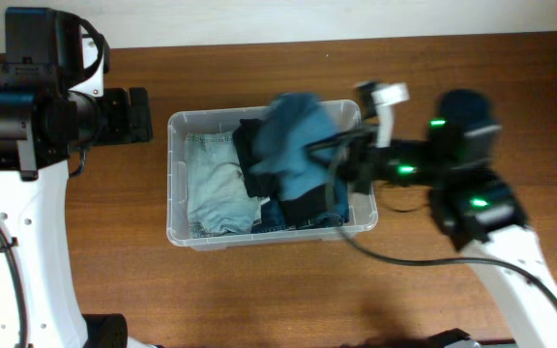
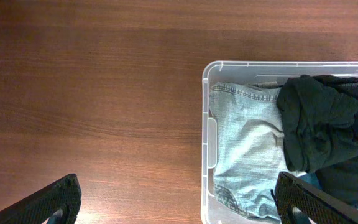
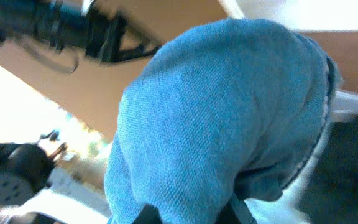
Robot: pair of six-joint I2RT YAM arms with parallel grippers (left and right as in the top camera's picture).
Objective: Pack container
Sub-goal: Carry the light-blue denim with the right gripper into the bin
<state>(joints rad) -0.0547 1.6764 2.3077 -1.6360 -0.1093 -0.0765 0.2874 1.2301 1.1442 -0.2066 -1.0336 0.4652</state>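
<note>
Container (image 1: 175,193), a clear plastic bin, sits mid-table (image 1: 259,290) between the two arms, already well filled. Along its near wall, pale jeans (image 1: 216,184) lie flat on the left. A black garment (image 1: 257,159) is heaped beside them, toward the middle. Above that heap the right gripper (image 3: 190,213) is closed on a fold of blue cloth (image 1: 298,145), which bulges over the far right part of the bin and is blurred in the overhead view. Off to the left, clear of the rim, the left gripper (image 2: 176,186) hangs over bare wood, jaws wide and nothing between them.

The bin looks light and fairly stiff, though its thin walls would likely flex and its smooth sides could slip. The rim lip at the short ends seems the surest place to take hold. The clothes inside are soft and will slump rather than stack. The black garment appears to rise to about rim height and may crowd whatever is laid on top. The right arm (image 1: 472,203) reaches in over the right end wall, so that end is blocked for now. The left end stands open.
</note>
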